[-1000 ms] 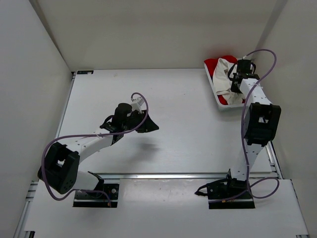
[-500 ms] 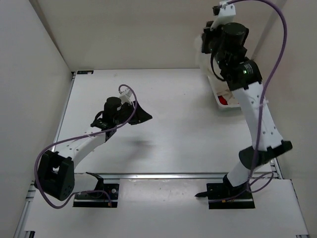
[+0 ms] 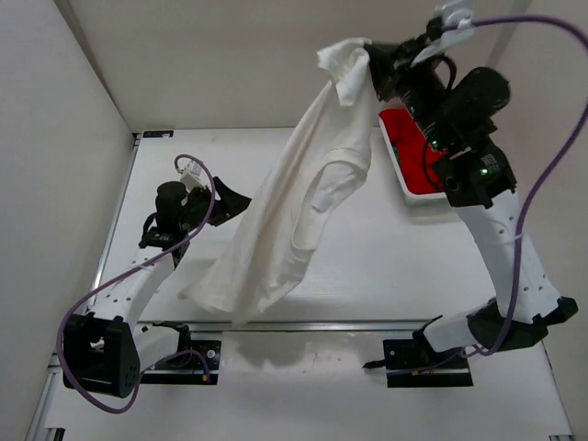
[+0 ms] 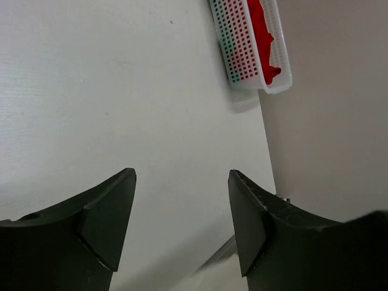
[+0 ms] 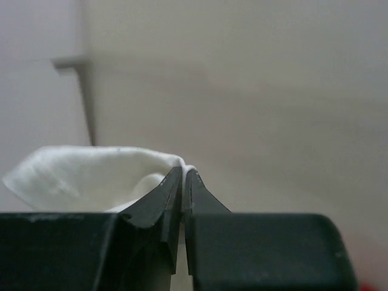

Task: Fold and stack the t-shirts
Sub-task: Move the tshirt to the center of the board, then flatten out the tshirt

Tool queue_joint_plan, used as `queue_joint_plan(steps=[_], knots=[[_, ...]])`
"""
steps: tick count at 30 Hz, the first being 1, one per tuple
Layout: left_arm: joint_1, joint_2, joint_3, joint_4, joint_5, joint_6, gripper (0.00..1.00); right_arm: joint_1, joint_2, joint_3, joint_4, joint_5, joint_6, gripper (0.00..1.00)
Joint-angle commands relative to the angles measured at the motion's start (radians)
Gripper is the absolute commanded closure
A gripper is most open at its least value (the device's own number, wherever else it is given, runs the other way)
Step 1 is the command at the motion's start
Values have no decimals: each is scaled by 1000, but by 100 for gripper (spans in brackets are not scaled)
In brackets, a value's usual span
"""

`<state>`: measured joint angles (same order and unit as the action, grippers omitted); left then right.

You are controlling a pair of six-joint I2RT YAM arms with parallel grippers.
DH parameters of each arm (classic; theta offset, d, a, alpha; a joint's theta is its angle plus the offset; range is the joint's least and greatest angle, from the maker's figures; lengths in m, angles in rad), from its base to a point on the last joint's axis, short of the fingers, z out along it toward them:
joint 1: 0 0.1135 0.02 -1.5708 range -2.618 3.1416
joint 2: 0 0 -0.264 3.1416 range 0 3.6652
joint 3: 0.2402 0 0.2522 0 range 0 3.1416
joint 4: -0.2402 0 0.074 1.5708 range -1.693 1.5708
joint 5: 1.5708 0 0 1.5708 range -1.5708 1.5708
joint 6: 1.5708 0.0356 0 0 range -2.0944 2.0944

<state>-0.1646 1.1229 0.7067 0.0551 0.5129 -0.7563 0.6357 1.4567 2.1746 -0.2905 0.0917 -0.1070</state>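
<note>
My right gripper (image 3: 375, 66) is raised high at the back right and is shut on a pinch of the cream-white t-shirt (image 3: 299, 202). The shirt hangs from it in a long drape down over the table. The cloth bunches beside the closed fingers in the right wrist view (image 5: 85, 179). The red t-shirt (image 3: 418, 152) lies in the white mesh basket (image 3: 412, 197) at the back right and also shows in the left wrist view (image 4: 262, 36). Green shows through the basket's mesh wall (image 4: 233, 42). My left gripper (image 3: 234, 202) is open and empty, above the table at the left.
The enclosure's white walls close in the table at the back, left and right. The basket (image 4: 280, 85) stands against the right wall. An aluminium rail (image 3: 322, 325) runs along the near edge.
My right arm has lifted the cream-white t-shirt out of the basket and swung it up and leftward, so the shirt now hangs over the table. My left arm has drawn back to the left.
</note>
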Motion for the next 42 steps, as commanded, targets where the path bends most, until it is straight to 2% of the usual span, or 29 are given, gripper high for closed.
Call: queue_joint_plan(steps=[1, 2, 4, 7, 9, 12, 14, 15, 16, 17, 18, 19, 20, 21, 22, 23, 24, 25, 27, 28, 29, 32, 34, 39, 41, 42], knots=[[14, -41, -38, -38, 41, 18, 27, -211, -71, -448, 152, -268, 257, 100], [22, -51, -59, -55, 30, 28, 30, -261, -109, -535, 198, -295, 301, 100], [46, -55, -90, -85, 0, 40, 32, -333, -136, -819, 327, -398, 425, 100], [62, -29, -76, -107, -40, 48, 32, -407, -93, -1019, 456, -443, 472, 100], [60, -17, -43, -123, -66, 63, 32, -454, 20, -1030, 470, -463, 478, 100], [34, 5, -13, -191, -141, 112, 30, -502, 190, -894, 409, -486, 460, 100], [-28, -1, -7, -247, -229, 156, 29, -501, 250, -744, 366, -498, 449, 99], [-50, -9, -9, -283, -285, 190, 28, -501, 283, -705, 335, -488, 426, 92], [-97, -12, -15, -297, -307, 215, 28, -487, 307, -629, 294, -456, 397, 81], [-145, -27, -27, -332, -350, 225, 27, -479, 317, -562, 233, -417, 371, 67], [-167, -26, -32, -354, -369, 253, 28, -460, 342, -543, 211, -397, 362, 58], [-206, -29, -44, -369, -379, 267, 27, -437, 343, -486, 141, -327, 328, 40], [-240, -41, -52, -376, -379, 282, 28, -418, 340, -460, 66, -255, 285, 29], [-272, -47, -62, -386, -389, 300, 29, -383, 323, -469, 35, -216, 277, 26], [-326, -52, -76, -391, -407, 308, 29, -342, 280, -534, 9, -140, 280, 24], [-372, -55, -79, -396, -447, 311, 29, -321, 246, -656, 36, -101, 306, 27], [-394, -43, -82, -408, -480, 321, 29, -285, 164, -733, 65, -95, 309, 32], [-410, -38, -85, -414, -482, 330, 29, -251, 81, -894, 120, -69, 349, 41], [-386, -8, -93, -417, -401, 345, 29, -205, -28, -1169, 188, -134, 401, 51], [-378, -3, -92, -422, -389, 345, 28, -153, -88, -1228, 195, -168, 427, 57], [-392, 8, -89, -419, -389, 354, 28, -124, -114, -1313, 195, -162, 447, 58], [-432, 55, -78, -423, -378, 360, 28, 88, -211, -1462, 156, -107, 492, 48], [-434, 103, -78, -414, -363, 350, 33, 148, -234, -1532, 171, -130, 553, 39], [-444, 149, -81, -382, -327, 341, 46, 170, -208, -1654, 310, -153, 655, 31], [-452, 163, -87, -362, -330, 316, 62, 162, -164, -1662, 346, -144, 658, 31], [-444, 160, -95, -351, -333, 313, 66, 163, -156, -1671, 378, -147, 659, 31]])
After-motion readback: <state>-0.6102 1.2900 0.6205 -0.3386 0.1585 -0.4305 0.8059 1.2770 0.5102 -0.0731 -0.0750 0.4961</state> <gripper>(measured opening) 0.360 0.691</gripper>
